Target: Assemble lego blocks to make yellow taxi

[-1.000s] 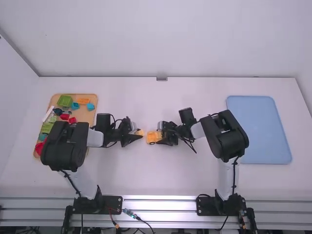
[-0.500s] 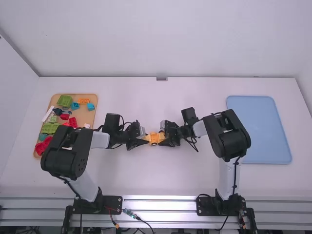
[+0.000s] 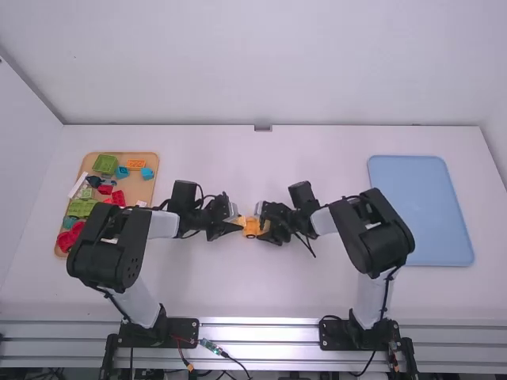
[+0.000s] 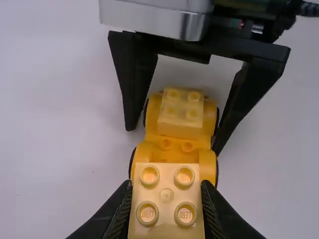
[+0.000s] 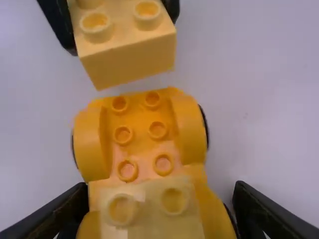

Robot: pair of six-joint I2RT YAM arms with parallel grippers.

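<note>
White table (image 3: 238, 289), plain pale wall (image 3: 317, 63) behind, what seems side wall (image 3: 24, 158) at left, soft even light

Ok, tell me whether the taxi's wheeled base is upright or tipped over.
Upright: the wheeled base has its studs facing up in both wrist views, with dark wheels along its sides.

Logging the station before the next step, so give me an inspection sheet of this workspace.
Surface: white table, no spill seen.
Job's things: yellow car base with a pale yellow brick mounted; second pale brick held, unattached.
Clutter: tan tray of mixed bricks, left; blue tray, right.
Grippers: left shut on second brick; right open around car base.
Cables: black, along both arms.
Surroundings: white walls; metal rails along the near edge.
</note>
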